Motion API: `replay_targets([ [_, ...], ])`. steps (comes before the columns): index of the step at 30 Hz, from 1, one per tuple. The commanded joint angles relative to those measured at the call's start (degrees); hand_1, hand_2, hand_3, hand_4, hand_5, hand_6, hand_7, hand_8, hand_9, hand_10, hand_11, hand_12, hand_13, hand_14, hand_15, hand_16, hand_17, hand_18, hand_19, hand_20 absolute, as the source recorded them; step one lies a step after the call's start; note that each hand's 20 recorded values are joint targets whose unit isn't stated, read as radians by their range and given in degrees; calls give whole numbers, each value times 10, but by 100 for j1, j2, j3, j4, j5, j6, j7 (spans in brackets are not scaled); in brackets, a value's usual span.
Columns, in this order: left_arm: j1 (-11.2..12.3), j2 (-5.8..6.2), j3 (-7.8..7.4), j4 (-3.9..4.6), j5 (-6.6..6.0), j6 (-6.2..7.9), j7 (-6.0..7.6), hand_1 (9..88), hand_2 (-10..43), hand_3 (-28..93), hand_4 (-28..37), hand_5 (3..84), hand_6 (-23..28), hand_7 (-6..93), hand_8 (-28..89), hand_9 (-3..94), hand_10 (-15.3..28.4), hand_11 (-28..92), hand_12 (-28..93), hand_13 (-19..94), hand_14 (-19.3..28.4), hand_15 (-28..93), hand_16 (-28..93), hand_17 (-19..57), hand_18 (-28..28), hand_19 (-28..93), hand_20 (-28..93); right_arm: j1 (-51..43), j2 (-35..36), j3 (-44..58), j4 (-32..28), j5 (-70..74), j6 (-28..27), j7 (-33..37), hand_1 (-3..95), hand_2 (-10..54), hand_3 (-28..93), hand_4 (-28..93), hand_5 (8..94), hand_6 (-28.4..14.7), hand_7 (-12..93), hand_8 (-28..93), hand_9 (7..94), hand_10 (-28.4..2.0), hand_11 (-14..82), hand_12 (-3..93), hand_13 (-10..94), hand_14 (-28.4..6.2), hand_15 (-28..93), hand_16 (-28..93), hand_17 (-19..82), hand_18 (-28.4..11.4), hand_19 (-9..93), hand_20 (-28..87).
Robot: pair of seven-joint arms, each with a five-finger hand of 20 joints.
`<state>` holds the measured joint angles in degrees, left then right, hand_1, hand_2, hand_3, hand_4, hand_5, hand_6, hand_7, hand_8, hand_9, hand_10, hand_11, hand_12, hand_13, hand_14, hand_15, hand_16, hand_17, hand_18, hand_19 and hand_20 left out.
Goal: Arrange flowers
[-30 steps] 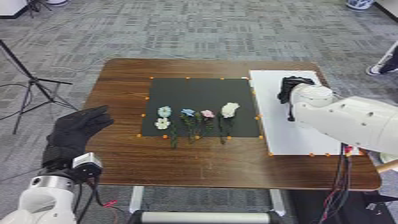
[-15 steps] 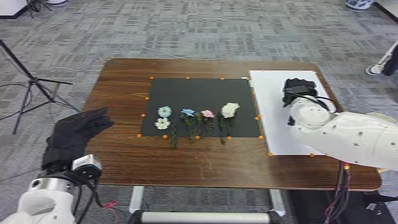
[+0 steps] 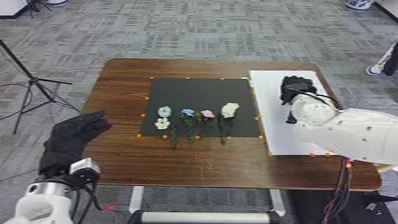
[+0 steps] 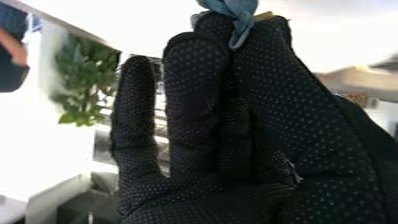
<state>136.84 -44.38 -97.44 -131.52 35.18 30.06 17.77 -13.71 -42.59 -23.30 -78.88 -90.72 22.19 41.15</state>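
Right hand turned over white sheet, blue petals in its pinch

Against the frames of the last second, the wrist of the right hand [image 3: 298,88] sits nearer the robot and the glove points more directly forward, above the white sheet [image 3: 277,135]. Fingertips and thumb are drawn together on blue petals [image 4: 238,12]; pinch narrow. The left hand [image 3: 71,137] is slightly lower in the head view, beside the table [image 3: 231,172], fingers loosely extended, holding nothing.

On the black mat [image 3: 200,90], no shift: pale blue flower [image 3: 164,110], white flower [image 3: 163,123], blue flower [image 3: 187,112], pink flower [image 3: 207,114], cream flower [image 3: 230,109].

Inference: the turn sets up placement on the sheet. Next, lower and release gently; soft petals could crease or cling to the glove.
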Motion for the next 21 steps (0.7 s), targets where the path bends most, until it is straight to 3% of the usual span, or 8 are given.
replay_targets([
  [1,230,87,-54,-85,-109,139,135,247,5,882,-222,567,137,165,-108,478,208,390,124,345,239,574,-94,-55,179,437,132,764,122,-88,-313,-28,99,-288,576,-95,759,-283,765,45,445,-85,867,-24,199,415,762,23,534,369,270,-202,816,151],
  [8,375,101,-165,-124,-130,186,158,247,4,883,-222,567,137,165,-108,479,208,389,123,346,239,574,-94,-55,179,437,133,997,443,-349,-1075,12,71,-510,574,-95,763,-283,764,46,446,-85,867,-24,197,418,762,24,528,374,263,-202,812,154],
  [13,410,65,-224,-143,-68,145,66,247,4,882,-222,567,137,164,-108,479,209,390,123,346,239,574,-94,-55,179,437,133,973,591,-412,-1542,-53,40,-648,572,-95,765,-283,764,46,446,-84,867,-23,196,420,763,22,527,376,261,-203,811,156],
  [18,358,40,-192,-126,-46,113,27,247,4,882,-222,567,137,165,-108,479,209,389,123,345,239,574,-94,-55,179,437,133,907,627,-540,-1823,-58,155,-869,572,-95,765,-283,763,45,446,-83,866,-24,195,419,761,21,527,376,260,-203,811,157],
  [21,363,74,-171,-129,-100,149,87,247,4,881,-222,567,137,164,-108,479,209,389,123,345,240,575,-94,-55,178,436,132,1047,603,-887,-1913,-39,362,-1163,572,-95,763,-283,763,45,446,-85,865,-26,196,419,759,19,528,378,258,-202,810,156],
])
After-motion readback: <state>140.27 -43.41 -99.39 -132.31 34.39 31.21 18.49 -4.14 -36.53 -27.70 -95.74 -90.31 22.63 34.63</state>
